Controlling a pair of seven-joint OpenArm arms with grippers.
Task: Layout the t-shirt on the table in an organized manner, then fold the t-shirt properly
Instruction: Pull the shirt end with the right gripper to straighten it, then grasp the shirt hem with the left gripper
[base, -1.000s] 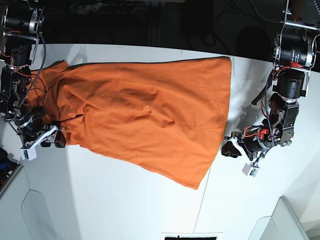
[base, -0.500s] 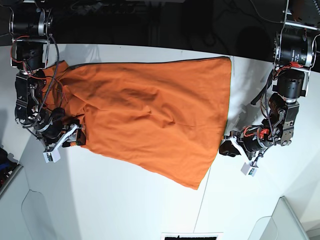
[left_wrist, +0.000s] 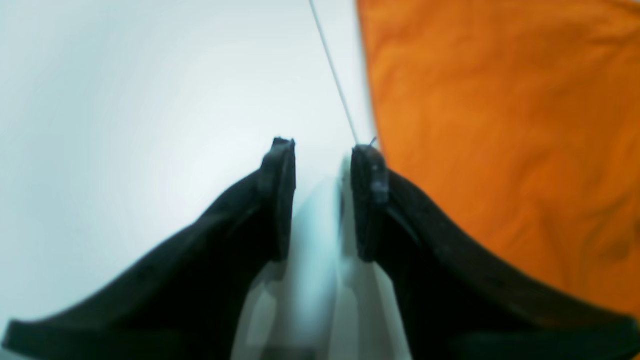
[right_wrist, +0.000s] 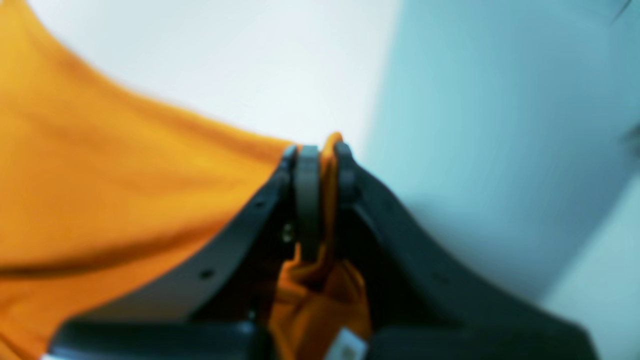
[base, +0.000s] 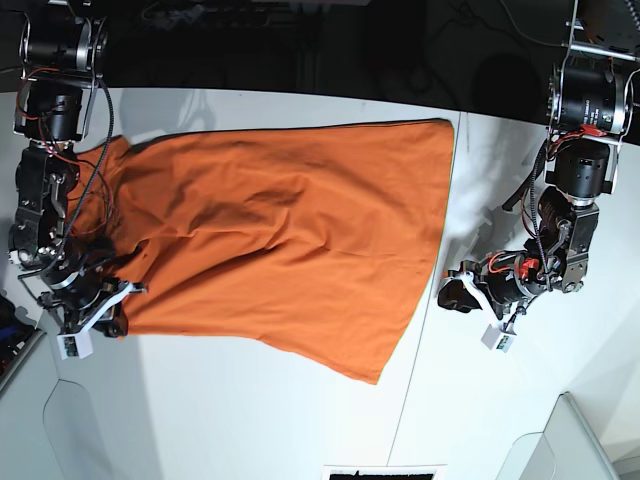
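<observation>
White matte tabletop: our right hand pinches the bright orange cloth t-shirt; left hand narrowly open, empty.

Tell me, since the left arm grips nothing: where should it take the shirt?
Probably the hem corner of the t-shirt nearest the left gripper, coming in low from the bare table. That edge lies flat and free, while the right gripper pinches the opposite end.
</observation>
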